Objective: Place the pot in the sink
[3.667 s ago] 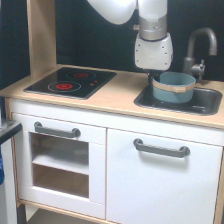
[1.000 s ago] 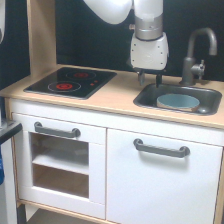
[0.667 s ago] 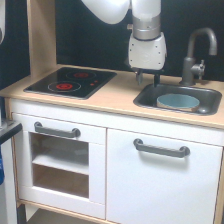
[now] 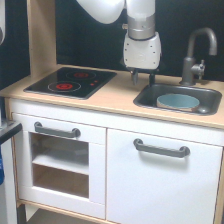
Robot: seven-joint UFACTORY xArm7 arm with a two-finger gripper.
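Note:
The pot [image 4: 178, 101], blue-grey with a tan rim band, sits inside the dark grey sink [image 4: 150, 97] near its middle, below the curved grey faucet [image 4: 196, 52]. My gripper [image 4: 143, 78] hangs from the white arm above the sink's back left corner, clear of the pot and to its left. Its two dark fingers point down with a gap between them and hold nothing.
A black stove plate [image 4: 71, 82] with red rings lies on the wooden counter at the exterior view's left. White cabinet doors with grey handles [image 4: 161, 148] are below. A wooden upright [image 4: 41, 35] stands at the back left.
The pot went from my gripper's hold down into the sink and was let go. My gripper has since risen and shifted toward the exterior view's left, away from the pot.

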